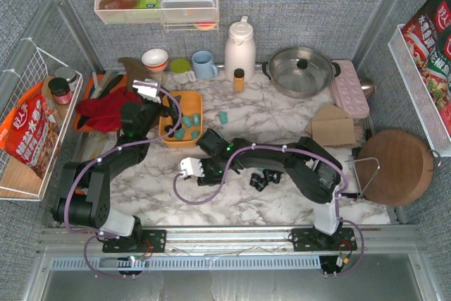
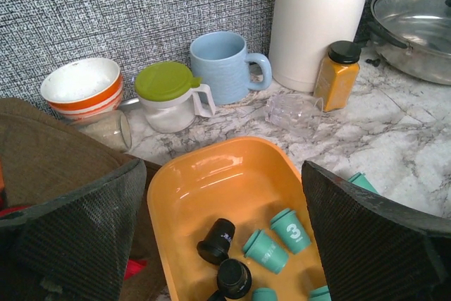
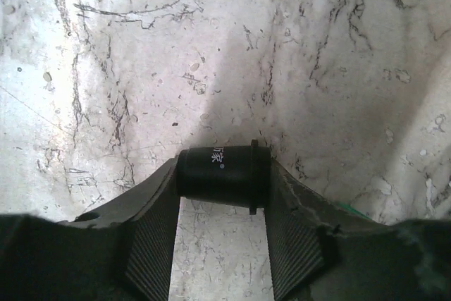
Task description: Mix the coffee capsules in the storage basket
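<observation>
Basket (image 2: 218,181) holds teal and black capsules (image 2: 290,229); left end effector (image 2: 224,174) spread wide above it. Right end effector (image 3: 222,172) grips one black capsule (image 3: 211,177) over marble surface (image 3: 211,47).

Both arms are built of matte black links, the left arm (image 1: 91,177) and the right arm (image 1: 285,158) alike; each has a pale grey-white segment (image 1: 116,225) just above a black base plate (image 1: 137,239) bolted at the near edge of the table (image 1: 232,209); a thin lilac cable (image 1: 184,197) loops along each arm; a white boxy camera module (image 1: 146,88) sits at each wrist; a small green light (image 1: 229,147) glows on the right arm; the left fingers (image 2: 77,237) are black with a fine mesh texture; the right fingers (image 3: 151,248) carry ribbed black pads.
</observation>
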